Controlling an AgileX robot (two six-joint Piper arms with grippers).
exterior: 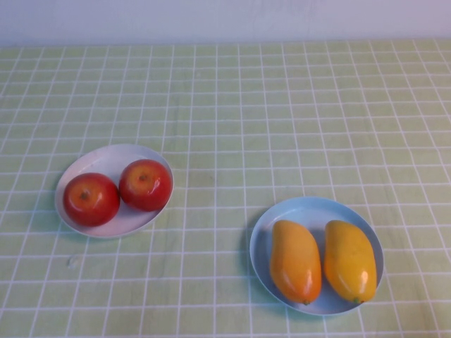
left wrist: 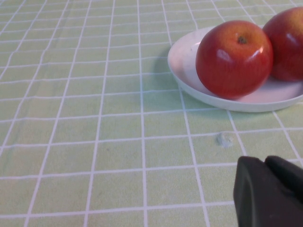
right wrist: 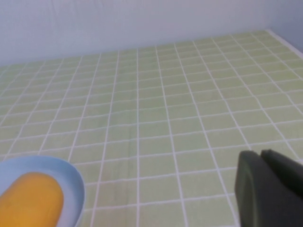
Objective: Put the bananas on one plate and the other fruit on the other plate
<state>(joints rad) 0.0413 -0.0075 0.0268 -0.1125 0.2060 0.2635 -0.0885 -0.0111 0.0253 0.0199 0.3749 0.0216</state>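
Staged tabletop setup, green checked tablecloth (exterior: 282, 105), plain white wall (exterior: 225, 17) behind — room type unclear

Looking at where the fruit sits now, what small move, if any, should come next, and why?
Probably none beyond keeping both arms parked. Both apples lie on the white plate, both yellow fruits on the blue plate. The left gripper is shut beside the white plate, the right gripper shut near the blue plate; neither holds anything.

Both tools cropped — left tool (left wrist: 270, 189) (right tool (right wrist: 270, 189) likewise).
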